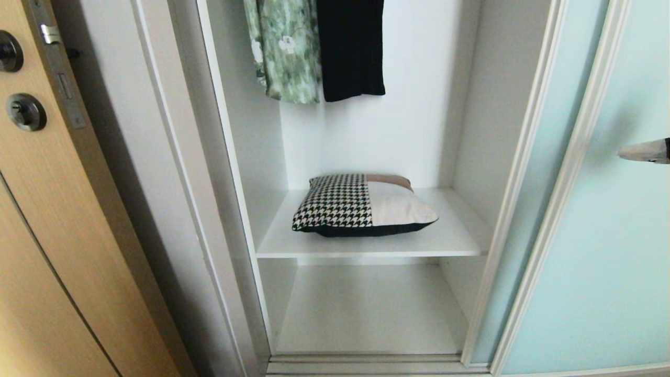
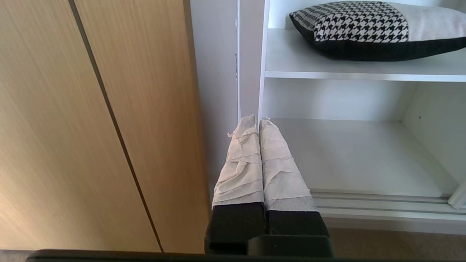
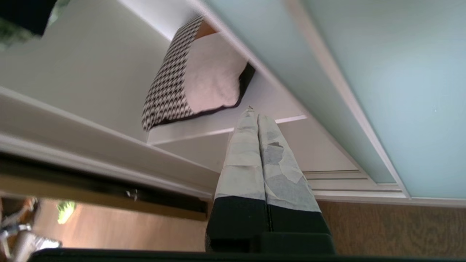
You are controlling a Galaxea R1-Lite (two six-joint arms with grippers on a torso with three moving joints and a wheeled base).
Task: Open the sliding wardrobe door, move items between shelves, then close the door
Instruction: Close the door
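The left hand (image 2: pixel 258 122) is in front of the wardrobe, well above the floor rail. Its two taped fingers (image 2: pixel 242 163) are pressed together and hold nothing. In the left wrist view it points at the white post between the oak door (image 2: pixel 91 127) and the open compartment.

The right hand (image 1: pixel 641 152) comes in at the right edge of the head view, in front of the sliding door (image 1: pixel 602 220). Its fingers (image 3: pixel 247 156) are also pressed together, with nothing between them. I cannot tell if the tip touches the glass.

The sliding door is pushed to the right, so the left compartment stands open. The glass is pale aqua, with a thin white frame (image 1: pixel 568 173) along its left side.

Inside the compartment, the lower shelf (image 1: pixel 366 314) is near the floor. Above it is the upper shelf (image 1: pixel 450 235), and on this one lies a cushion (image 1: pixel 361 204). The left part of its top side is black-and-white houndstooth, the right part is plain cream with a brownish strip at the back, and its underside is dark. It lies flat near the middle of the board, a little back from the front edge.

Further up, a green floral garment (image 1: pixel 285 52) and a black garment (image 1: pixel 350 47) hang side by side before the white back wall.
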